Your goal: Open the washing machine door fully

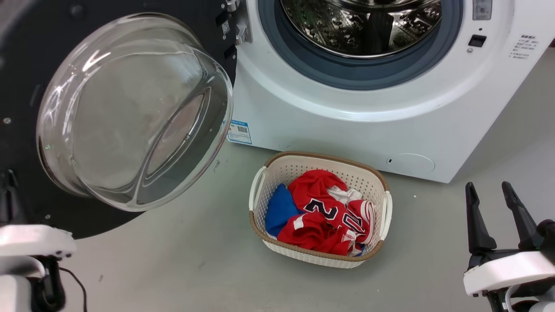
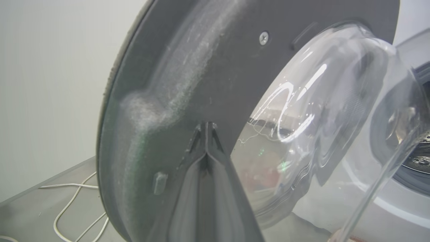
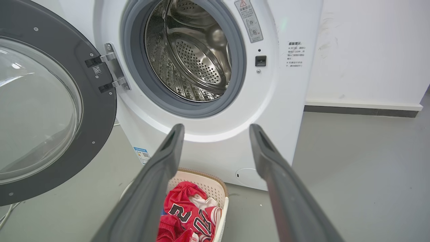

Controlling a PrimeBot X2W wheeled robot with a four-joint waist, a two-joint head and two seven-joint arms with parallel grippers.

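Left gripper (image 2: 206,127) first: its two fingers are pressed together, jaws closed with nothing showing between them. The tips sit right up against the dark inner face of the door (image 2: 218,50), though whether they actually touch it I can't tell. Just right of those tips bulges the door's glass bowl, and off to their lower left a white cable (image 2: 72,198) loops over the floor (image 2: 33,210). The door stands open, well clear of the opening, hanging from the hinge (image 3: 112,70) on the left side of the machine (image 1: 329,125). Moving across to the right gripper (image 3: 216,127): ahead of it and above its tips, the steel drum (image 3: 191,53) lies bare inside its grey ring (image 3: 134,77). The right jaws are spread wide, holding nothing, poised in open air well short of the machine. Down between those two fingers a basket (image 3: 210,181) sits on the floor just in front of the machine. It holds a red jersey (image 3: 188,210), and a blue cloth (image 1: 279,208) is tucked in at the jersey's left. Close by the right finger, a small round cap (image 3: 247,176) sits flush, low on the machine's front
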